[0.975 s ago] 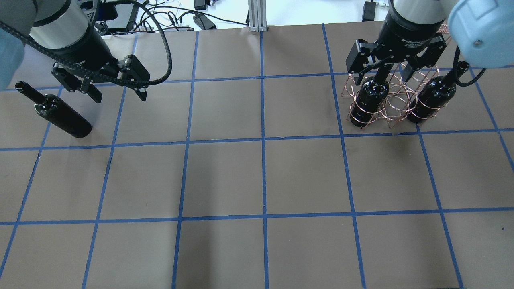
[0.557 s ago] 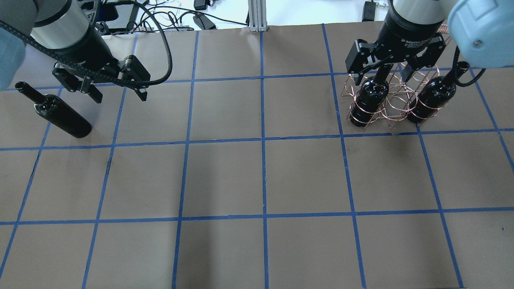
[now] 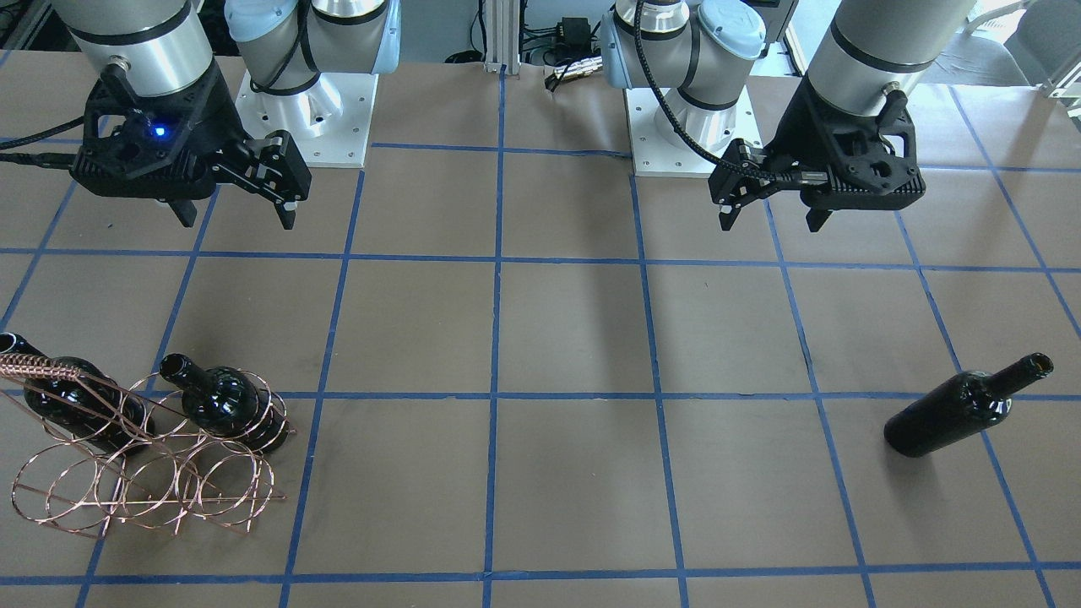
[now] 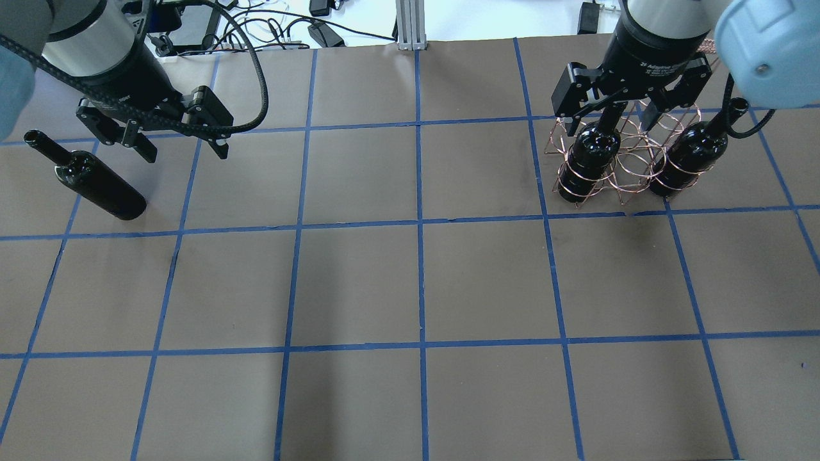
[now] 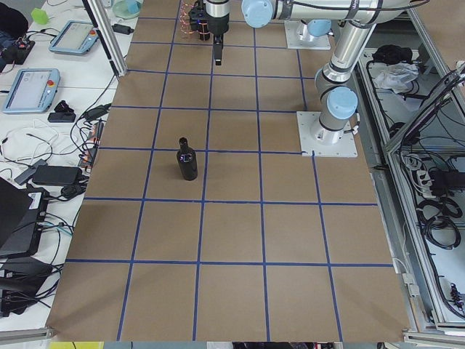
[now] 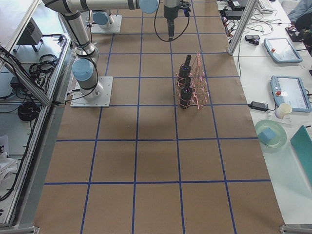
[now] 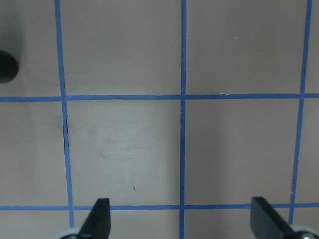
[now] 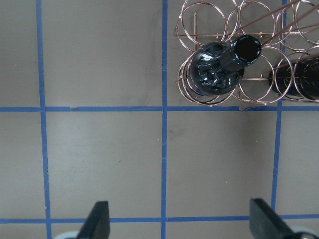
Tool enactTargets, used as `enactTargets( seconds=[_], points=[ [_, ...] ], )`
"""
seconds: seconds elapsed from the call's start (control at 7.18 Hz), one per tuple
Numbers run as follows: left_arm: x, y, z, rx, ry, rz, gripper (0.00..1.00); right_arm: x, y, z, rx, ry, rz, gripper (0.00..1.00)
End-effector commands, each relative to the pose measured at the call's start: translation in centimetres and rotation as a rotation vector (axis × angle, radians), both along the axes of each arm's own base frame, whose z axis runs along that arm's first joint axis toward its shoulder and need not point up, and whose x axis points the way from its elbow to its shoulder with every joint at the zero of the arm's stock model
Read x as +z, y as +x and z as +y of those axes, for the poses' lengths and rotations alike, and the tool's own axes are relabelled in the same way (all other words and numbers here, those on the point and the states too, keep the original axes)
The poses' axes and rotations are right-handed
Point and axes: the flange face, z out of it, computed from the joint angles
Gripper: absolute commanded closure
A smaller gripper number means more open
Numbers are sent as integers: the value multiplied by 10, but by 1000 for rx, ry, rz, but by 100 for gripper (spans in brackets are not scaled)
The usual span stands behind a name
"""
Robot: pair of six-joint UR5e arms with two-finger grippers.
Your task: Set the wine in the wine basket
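Observation:
One wine bottle [image 4: 96, 182] stands upright at the table's left, neck pointing up; it also shows in the front view [image 3: 954, 409]. My left gripper [image 4: 186, 155] is open and empty, raised to the right of this bottle and apart from it. The copper wire wine basket [image 4: 624, 163] stands at the far right and holds two upright bottles, one [image 4: 589, 153] on its left and one [image 4: 692, 153] on its right. My right gripper [image 4: 612, 115] is open and empty above the basket; its wrist view looks down on the nearer bottle [image 8: 219, 67].
The table is brown paper with a blue tape grid. Cables and power bricks [image 4: 320, 32] lie beyond the far edge. Both arm bases [image 3: 304, 110] stand at the robot's side of the table. The standing bottle's base shows at the left wrist view's edge [image 7: 6, 67].
My left gripper has shifted slightly to the left and towards the far edge. The right gripper, the basket and all bottles have not moved.

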Motion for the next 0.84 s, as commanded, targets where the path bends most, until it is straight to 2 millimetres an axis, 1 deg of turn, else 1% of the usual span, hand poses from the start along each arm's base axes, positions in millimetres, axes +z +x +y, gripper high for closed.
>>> enactTargets(
  seconds=[0.0,0.7],
  points=[
    [0,1,0,0,0,-2,0,0,1,0,-2,-1,0,1],
    [1,0,2,1,1,4,0,0,1,0,0,1,0,1]
  ],
)
